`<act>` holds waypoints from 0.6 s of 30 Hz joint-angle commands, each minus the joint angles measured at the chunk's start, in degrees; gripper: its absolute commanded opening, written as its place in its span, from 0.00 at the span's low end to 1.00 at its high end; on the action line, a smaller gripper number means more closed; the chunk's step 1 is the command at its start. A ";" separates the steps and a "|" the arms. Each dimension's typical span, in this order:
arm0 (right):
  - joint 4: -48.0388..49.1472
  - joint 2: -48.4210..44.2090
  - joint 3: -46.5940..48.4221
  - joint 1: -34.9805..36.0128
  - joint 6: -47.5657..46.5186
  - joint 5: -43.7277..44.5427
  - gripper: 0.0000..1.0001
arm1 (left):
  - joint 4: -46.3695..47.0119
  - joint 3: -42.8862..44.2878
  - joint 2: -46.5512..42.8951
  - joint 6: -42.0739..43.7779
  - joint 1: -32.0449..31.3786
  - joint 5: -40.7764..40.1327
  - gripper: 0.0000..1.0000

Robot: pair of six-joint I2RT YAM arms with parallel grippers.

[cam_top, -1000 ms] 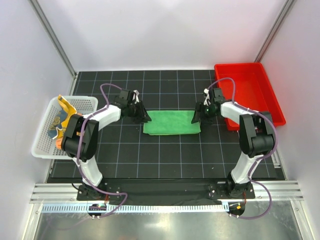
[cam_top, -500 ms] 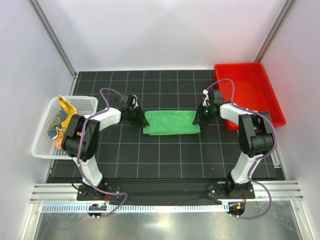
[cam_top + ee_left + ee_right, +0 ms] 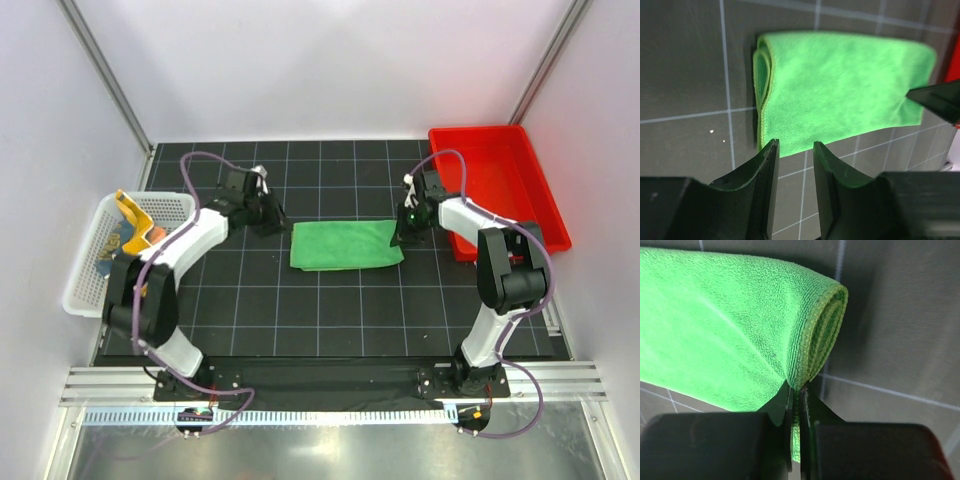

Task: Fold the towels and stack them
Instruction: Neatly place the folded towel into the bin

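Note:
A plain green towel (image 3: pixel 345 245) lies folded on the dark gridded mat (image 3: pixel 320 310), its doubled edges showing at both ends. My right gripper (image 3: pixel 402 232) is at its right end, shut on the rolled edge of the green towel (image 3: pixel 725 325), and the cloth is pinched between the right gripper's (image 3: pixel 798 390) jaws. My left gripper (image 3: pixel 264 212) stands open just off the left end, clear of the green towel (image 3: pixel 840 90), with nothing between the left gripper's (image 3: pixel 795 145) jaws. A yellow-orange towel (image 3: pixel 131 211) sits crumpled in the white basket (image 3: pixel 85 290) over another patterned cloth (image 3: pixel 110 255).
A red tray (image 3: pixel 500 180) stands at the back right, close behind the right arm. The white basket is against the left wall. White walls and metal posts close in the mat on three sides. The right gripper's finger (image 3: pixel 940 97) shows past the towel's far end.
The right gripper has shut on the towel's right edge. The left gripper has drawn back to the left, off the towel's left end, and the towel has shifted slightly right.

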 commanded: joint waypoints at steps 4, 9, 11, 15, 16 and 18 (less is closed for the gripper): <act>-12.88 -3.95 11.22 0.09 -2.99 11.03 0.01 | -5.61 3.19 -11.61 7.93 0.63 -8.31 0.40; -20.62 -3.07 19.20 -0.96 -5.89 16.14 0.01 | -8.17 4.25 -12.31 8.64 0.63 -3.94 0.41; -22.46 -3.07 21.24 -1.67 -6.94 17.88 0.01 | -8.52 4.51 -12.58 8.81 0.63 -3.05 0.41; -23.96 -2.63 25.98 -3.78 -8.69 19.30 0.01 | -8.52 5.04 -13.02 9.08 0.54 -2.35 0.41; -24.14 -1.93 26.78 -4.82 -9.22 19.48 0.01 | -8.61 5.39 -12.76 9.43 0.54 -2.26 0.41; -25.45 -0.88 29.32 -5.97 -10.45 19.74 0.01 | -8.96 5.57 -12.49 9.52 0.54 -2.00 0.41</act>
